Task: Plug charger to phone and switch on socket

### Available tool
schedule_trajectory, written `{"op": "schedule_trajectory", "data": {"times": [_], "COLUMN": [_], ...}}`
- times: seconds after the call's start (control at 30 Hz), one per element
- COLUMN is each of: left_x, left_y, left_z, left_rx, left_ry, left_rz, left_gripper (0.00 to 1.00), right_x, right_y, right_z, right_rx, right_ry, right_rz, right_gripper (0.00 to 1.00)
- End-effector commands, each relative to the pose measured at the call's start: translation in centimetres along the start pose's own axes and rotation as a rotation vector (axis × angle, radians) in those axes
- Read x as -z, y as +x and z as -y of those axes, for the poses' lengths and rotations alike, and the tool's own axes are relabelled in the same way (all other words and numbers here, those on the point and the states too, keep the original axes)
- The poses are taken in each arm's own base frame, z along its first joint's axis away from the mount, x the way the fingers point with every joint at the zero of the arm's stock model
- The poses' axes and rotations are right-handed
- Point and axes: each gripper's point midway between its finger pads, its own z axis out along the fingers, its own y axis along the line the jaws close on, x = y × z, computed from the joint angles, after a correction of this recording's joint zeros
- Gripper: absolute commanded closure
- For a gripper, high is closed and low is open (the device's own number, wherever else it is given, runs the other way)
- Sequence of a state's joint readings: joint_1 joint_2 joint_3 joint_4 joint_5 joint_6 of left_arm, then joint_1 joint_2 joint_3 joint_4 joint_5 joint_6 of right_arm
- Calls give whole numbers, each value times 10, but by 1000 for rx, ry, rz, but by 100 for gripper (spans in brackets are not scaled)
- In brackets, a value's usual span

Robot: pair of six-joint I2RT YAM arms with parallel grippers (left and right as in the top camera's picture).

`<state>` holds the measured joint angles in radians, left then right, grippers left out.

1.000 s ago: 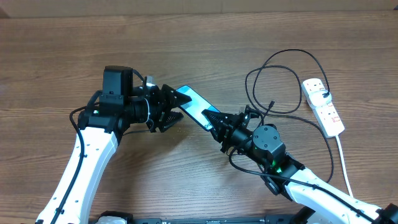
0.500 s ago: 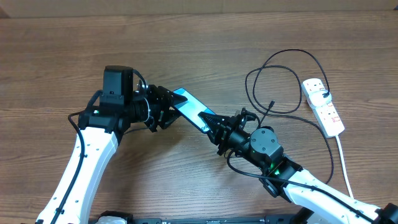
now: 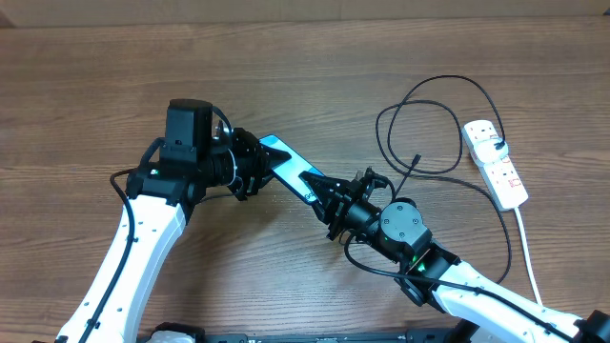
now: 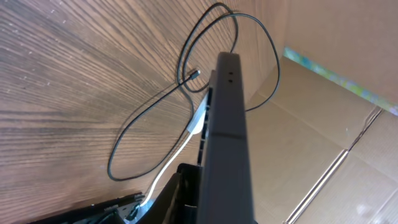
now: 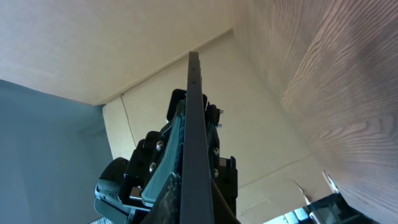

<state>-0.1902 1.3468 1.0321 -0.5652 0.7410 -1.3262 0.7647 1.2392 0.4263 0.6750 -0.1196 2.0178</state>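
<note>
The phone (image 3: 284, 158), light blue screen up, is held off the table between both grippers. My left gripper (image 3: 254, 163) is shut on its upper-left end. My right gripper (image 3: 320, 189) is shut on its lower-right end. In the left wrist view the phone (image 4: 227, 118) shows edge-on, rising from my jaws (image 4: 208, 193). In the right wrist view it is a thin dark edge (image 5: 194, 106) in my jaws (image 5: 189, 199). The charger (image 3: 434, 119) lies in loose black loops to the right, its connector tip (image 3: 416, 158) free on the table. Its plug (image 3: 495, 144) sits on the white socket (image 3: 499, 168).
The socket's white cord (image 3: 526, 243) runs toward the table's front right. The cable loops (image 4: 186, 74) also show in the left wrist view. Cardboard walls (image 4: 323, 124) stand beyond the table. Bare wood lies to the left and back (image 3: 114, 76).
My left gripper's jaws, spread around the phone's end a second ago, have shut on it. The right gripper and phone have shifted slightly left.
</note>
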Motion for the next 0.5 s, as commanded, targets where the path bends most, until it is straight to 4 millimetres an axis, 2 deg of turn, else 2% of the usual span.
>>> {"op": "schedule_trajectory", "data": {"times": [0.0,0.07,0.13,0.3,0.4,0.47], "left_x": [-4,-4,-4,-3,-1,1], "left_y": [-1,-1,-1,-15,-25,-34], "left_z": [-9,-9,-9,-13,-15,-18], "left_rx": [135,139,143,110,84,45], "left_ry": [-33,-33,-33,-51,-64,-79], "left_rz": [5,6,10,87,146,198], "left_gripper": [96,96,96,96,96,96], "right_x": [-1,-1,-1,1,3,6], "right_y": [1,0,-2,-12,-23,-39], "right_z": [-1,0,3,21,32,40], "right_rx": [26,27,27,37,135,244], "right_ry": [-3,3,16,88,139,180], "right_rz": [8,11,17,57,100,168], "right_gripper": [90,87,81,55,38,21]}}
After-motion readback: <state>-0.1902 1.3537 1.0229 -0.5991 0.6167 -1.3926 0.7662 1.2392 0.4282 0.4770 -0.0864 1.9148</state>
